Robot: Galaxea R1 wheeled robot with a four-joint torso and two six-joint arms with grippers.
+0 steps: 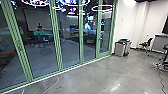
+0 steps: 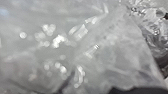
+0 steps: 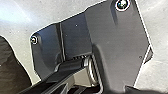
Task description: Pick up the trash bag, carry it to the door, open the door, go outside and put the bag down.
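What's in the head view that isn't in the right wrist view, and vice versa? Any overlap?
Head view: green-framed glass panels, white wall, grey bin, office chair, dark cable on the floor.

Right wrist view: the robot's own dark plate and jointed bar, plus a dark, wrinkled surface beside the plate, with pale floor between them. Can't tell what the wrinkled surface is.

Both: the hard, pale grey floor, with bright patches of light on it.
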